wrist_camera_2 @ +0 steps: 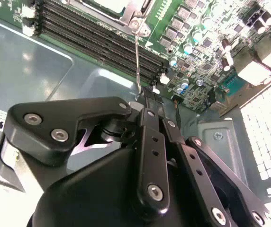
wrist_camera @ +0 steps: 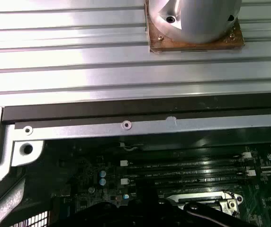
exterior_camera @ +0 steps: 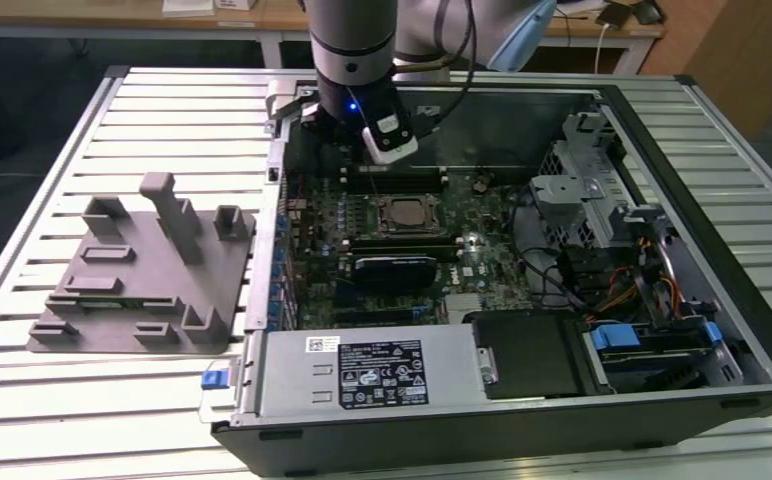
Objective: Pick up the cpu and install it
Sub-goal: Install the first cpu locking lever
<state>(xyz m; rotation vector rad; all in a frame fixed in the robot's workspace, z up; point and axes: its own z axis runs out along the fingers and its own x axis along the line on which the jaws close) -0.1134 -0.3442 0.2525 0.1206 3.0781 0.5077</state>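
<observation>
Fig. Arm over the open computer case (exterior_camera: 493, 440) on the slatted desk (exterior_camera: 119, 400), as I saw it from the remote station.

(a) Progress. The cpu (exterior_camera: 409, 211) lay flat in the socket (wrist_camera: 206, 201) on the motherboard (exterior_camera: 480, 250), its silver top showing inside the metal frame. I judged the pick-up and the placing done. The grey fixture block (exterior_camera: 146, 270), near the desk edge on the exterior view's left, carried no chip that I could make out. What I judged left was the locking of the socket: the thin socket lever (wrist_camera_2: 136, 56) stood raised off the board instead of lying latched beside the frame.

(b) Jaws. In the second wrist view the gripper (wrist_camera_2: 147, 93) had its jaws drawn together, and the free end of the socket lever ran straight into their tips. I took them to be clenched on that lever end, though the contact itself was small in the picture. They held no chip.

(c) Relation. The cpu was apart from the jaws, below them and at the other end of the lever. In the exterior view the gripper hung over the part of the case nearer the desk's far edge, and the socket sat just on the near side of it
</observation>
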